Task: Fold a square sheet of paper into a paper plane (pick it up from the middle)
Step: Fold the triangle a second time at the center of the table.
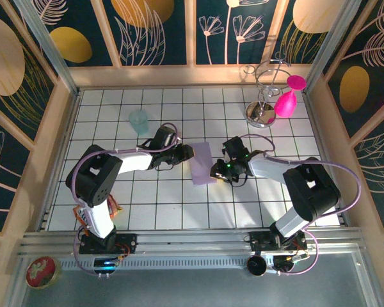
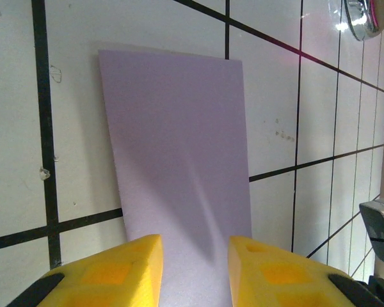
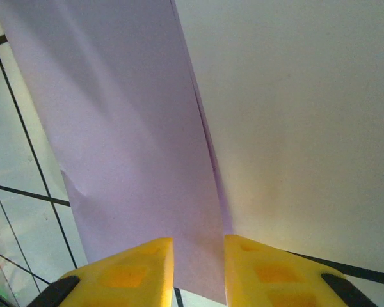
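The lilac paper [image 1: 201, 164] lies at the centre of the tiled table [image 1: 147, 204], a tall rectangle with two layers showing along one edge. At the bottom of the left wrist view, the left end effector [image 2: 193, 272] sits over its edge, released and gripping nothing. The right end effector [image 3: 198, 272] likewise straddles the layered edge, released. The sheet looks feather-light, floppy and easily creased. It would likely slide on the tiles, so pinch it gently at a lifted edge.

Bright, even light, soft shadows.
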Controlling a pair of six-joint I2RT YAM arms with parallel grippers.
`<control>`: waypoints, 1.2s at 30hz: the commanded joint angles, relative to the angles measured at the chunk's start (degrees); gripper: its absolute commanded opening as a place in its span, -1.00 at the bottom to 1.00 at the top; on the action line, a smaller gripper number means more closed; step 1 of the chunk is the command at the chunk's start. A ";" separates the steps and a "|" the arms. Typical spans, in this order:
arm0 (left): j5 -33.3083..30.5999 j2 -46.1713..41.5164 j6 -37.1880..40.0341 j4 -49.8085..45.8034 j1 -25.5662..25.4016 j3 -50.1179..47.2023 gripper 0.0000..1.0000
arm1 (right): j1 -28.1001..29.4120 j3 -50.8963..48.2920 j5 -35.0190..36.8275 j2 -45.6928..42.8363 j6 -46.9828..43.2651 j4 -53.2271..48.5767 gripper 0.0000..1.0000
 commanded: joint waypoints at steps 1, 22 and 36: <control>0.70 1.04 1.01 -0.74 -0.24 1.63 -0.36 | 0.25 -0.38 -0.89 -1.23 0.69 0.86 -0.51; -3.58 4.49 3.66 -3.66 -0.24 6.29 -0.39 | -0.22 -2.84 -5.38 -3.11 3.82 8.66 -0.93; -9.62 9.25 6.89 -9.29 0.70 11.59 -0.70 | -0.17 -2.12 -6.32 -3.54 2.86 10.86 -1.00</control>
